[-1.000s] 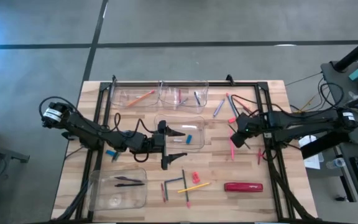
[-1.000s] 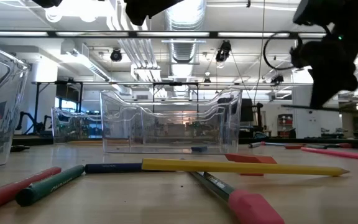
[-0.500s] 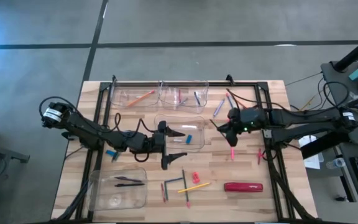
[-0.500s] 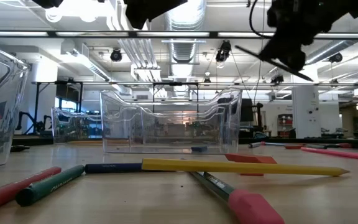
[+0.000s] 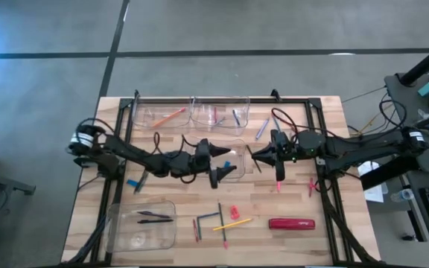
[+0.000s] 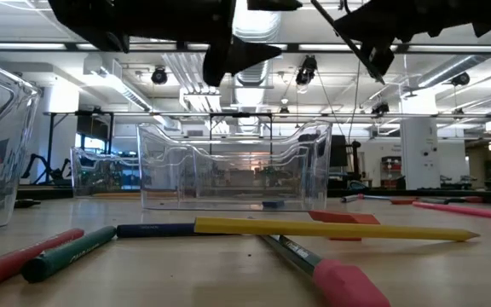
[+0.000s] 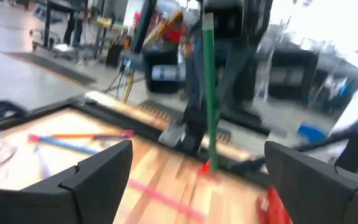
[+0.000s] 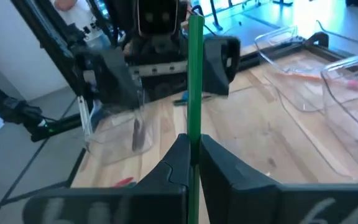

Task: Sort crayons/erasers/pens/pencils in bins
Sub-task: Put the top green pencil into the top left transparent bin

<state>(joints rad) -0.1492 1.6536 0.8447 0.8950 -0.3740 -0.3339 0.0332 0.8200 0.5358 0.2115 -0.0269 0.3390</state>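
Mid-frame in the high view, the right gripper (image 8: 190,163) has its jaws pinching a long thin green pencil (image 8: 195,81); opposite, the left gripper (image 5: 218,161) hangs with jaws spread over the clear shallow plastic bin (image 5: 237,173); a handover probably wants the pencil held steady.

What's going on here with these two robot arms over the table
The right hand is shut on a green pencil and holds it in the air near the middle bin. The left hand faces it with fingers open, close to the pencil, nothing in it. Other pencils, pens and erasers lie scattered on the table, and a few items already sit in the bins.
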